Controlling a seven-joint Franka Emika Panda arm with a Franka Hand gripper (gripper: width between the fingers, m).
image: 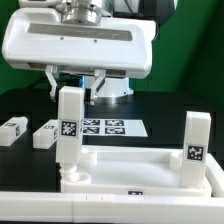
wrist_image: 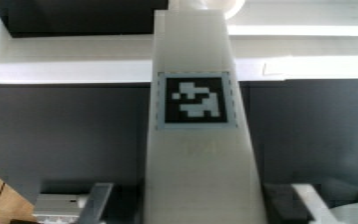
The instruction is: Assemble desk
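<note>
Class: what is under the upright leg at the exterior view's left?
A round corner socket of the tabletop sits under the leg. The leg's end is still above the socket, so the leg is not seated yet.

Legible text check: none found.
Only black-and-white pattern tags (wrist_image: 197, 100), no letters or digits: on one standing leg (image: 68, 105), the other standing leg (image: 196, 128), two lying legs (image: 12, 130) (image: 45, 134), and the marker board (image: 138, 128).

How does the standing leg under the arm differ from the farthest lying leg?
The standing leg is upright; the lying leg is flat on its side. The standing leg is held above a tabletop corner; the lying leg rests on the black table, off it. Both are white, square, tagged.
</note>
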